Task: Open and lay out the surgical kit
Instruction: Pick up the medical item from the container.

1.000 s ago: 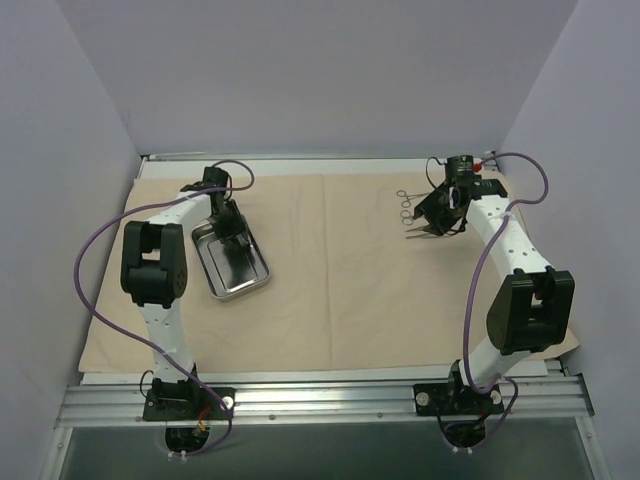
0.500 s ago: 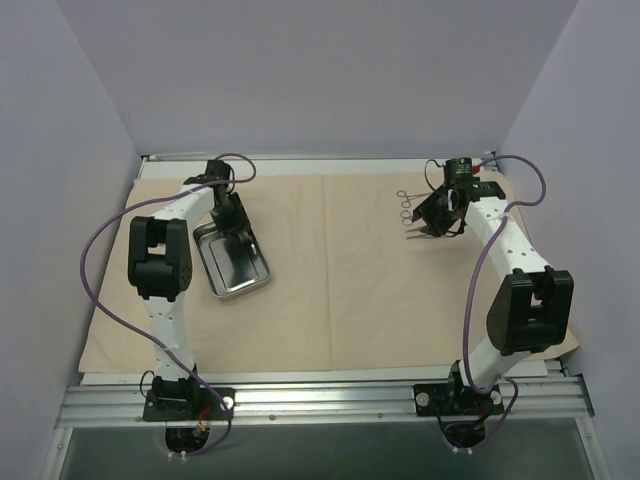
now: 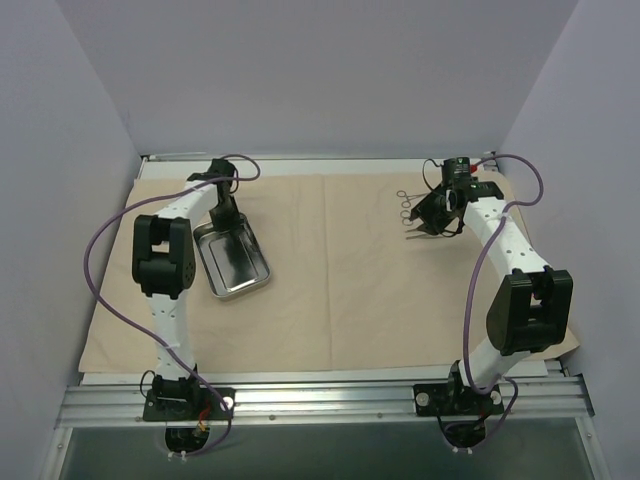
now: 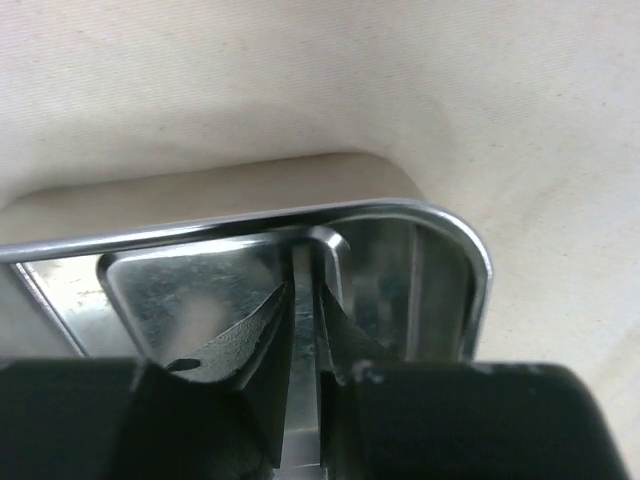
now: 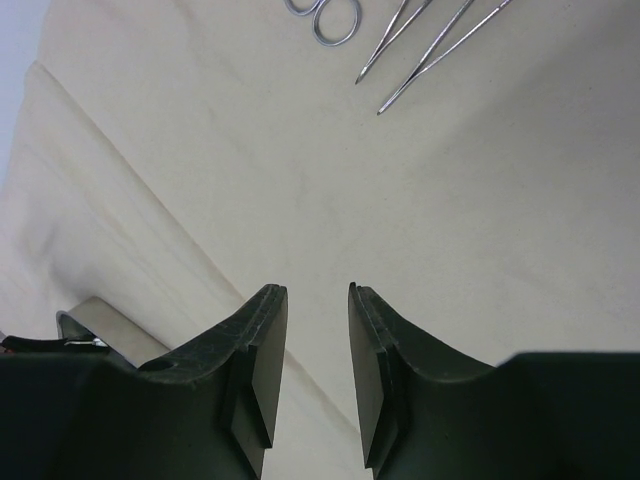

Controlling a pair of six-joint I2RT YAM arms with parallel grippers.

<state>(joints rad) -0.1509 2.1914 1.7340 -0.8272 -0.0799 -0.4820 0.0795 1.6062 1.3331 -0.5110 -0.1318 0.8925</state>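
Observation:
The surgical kit's tan cloth (image 3: 340, 270) lies spread flat over the table. Its steel tray (image 3: 262, 272) sits on the left part and looks empty from above. My left gripper (image 3: 222, 214) points down into the tray's far end. In the left wrist view its jaws (image 4: 305, 285) stand almost together inside the rim (image 4: 440, 215), with only a thin slit between them. I cannot make out anything in that slit. Thin metal instruments (image 3: 403, 206) lie at the far right. My right gripper (image 3: 428, 226) hovers just beside them, open and empty (image 5: 317, 290). The ring handles (image 5: 335, 20) and slim tips (image 5: 420, 55) lie ahead of it.
The cloth (image 5: 450, 200) has a crease near the right gripper, with more cloth (image 5: 105, 320) beyond it. Walls enclose the table on the left, back and right. Purple cables loop off both arms (image 3: 100, 250).
My left gripper has shifted slightly over the tray's far end. The right arm has barely moved. The tray and instruments stay in place.

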